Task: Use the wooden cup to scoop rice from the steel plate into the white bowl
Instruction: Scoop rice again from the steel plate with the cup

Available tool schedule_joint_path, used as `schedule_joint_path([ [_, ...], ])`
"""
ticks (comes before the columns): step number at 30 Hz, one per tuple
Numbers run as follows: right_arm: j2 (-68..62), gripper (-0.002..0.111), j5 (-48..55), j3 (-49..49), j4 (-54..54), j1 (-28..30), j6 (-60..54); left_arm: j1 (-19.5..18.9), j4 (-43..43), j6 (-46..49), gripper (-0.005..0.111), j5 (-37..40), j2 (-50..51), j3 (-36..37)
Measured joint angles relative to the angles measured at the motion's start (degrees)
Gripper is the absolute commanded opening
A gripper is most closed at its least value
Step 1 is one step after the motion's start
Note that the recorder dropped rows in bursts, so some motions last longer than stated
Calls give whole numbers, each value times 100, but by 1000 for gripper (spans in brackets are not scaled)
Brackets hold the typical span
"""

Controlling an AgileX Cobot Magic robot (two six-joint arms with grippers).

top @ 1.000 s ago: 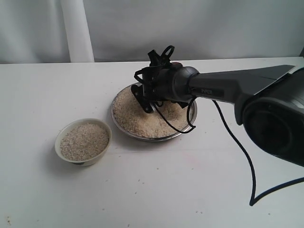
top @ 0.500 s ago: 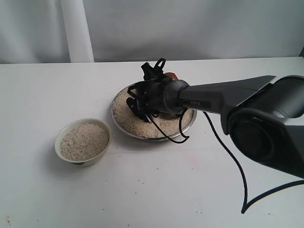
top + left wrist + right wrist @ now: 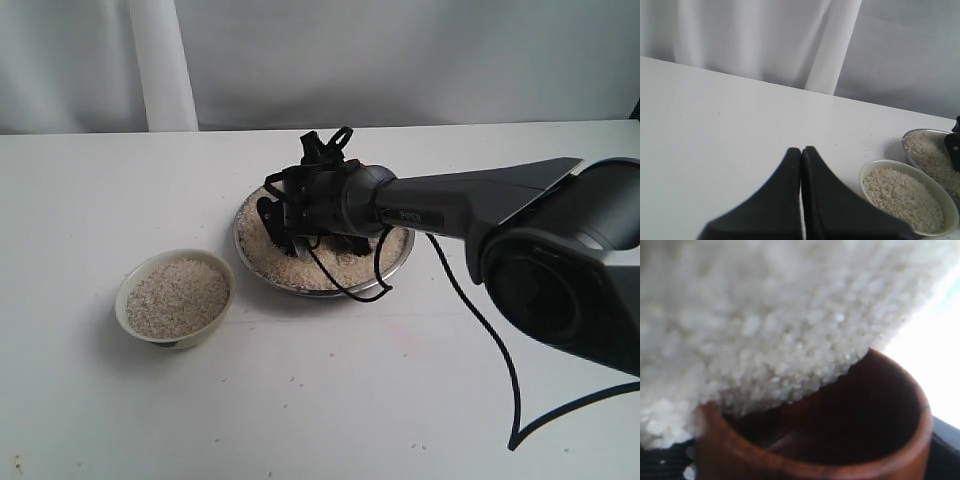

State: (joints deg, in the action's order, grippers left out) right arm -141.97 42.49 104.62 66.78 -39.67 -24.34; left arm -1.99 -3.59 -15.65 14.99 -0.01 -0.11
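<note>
A wide white table (image 3: 300,400) fills the scene, matte and lightly speckled, with a pale grey curtain (image 3: 400,60) hanging behind it. The right arm (image 3: 480,190), dark grey, reaches in from the right and across the middle. Its right gripper (image 3: 280,218) points left and downward into the steel plate (image 3: 392,266), which sits near the table's centre.

The white bowl (image 3: 150,335) stands apart from the plate, to its front left, nearly full of grains.

The right wrist view shows the wooden cup (image 3: 840,440) clamped between the dark fingers. The cup is tipped off upright, its base-to-mouth axis slanting toward the rice (image 3: 765,315). Its dark open mouth faces the heap, and one edge of the rim is buried in grains.

The left gripper (image 3: 801,165) hovers over bare table near the bowl, its fingers pressed together and holding nothing.
</note>
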Motion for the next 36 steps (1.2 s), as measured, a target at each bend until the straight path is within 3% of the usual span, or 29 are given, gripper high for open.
schedule_joint_path([
  [9, 110, 0, -229, 49, -871, 107, -19, 0, 0, 0, 0, 0, 0, 0],
  [29, 248, 0, -736, 118, -3048, 192, -1813, 0, 0, 0, 0, 0, 0, 0],
  [36, 274, 0, -875, 118, -3444, 194, -1917, 0, 0, 0, 0, 0, 0, 0],
])
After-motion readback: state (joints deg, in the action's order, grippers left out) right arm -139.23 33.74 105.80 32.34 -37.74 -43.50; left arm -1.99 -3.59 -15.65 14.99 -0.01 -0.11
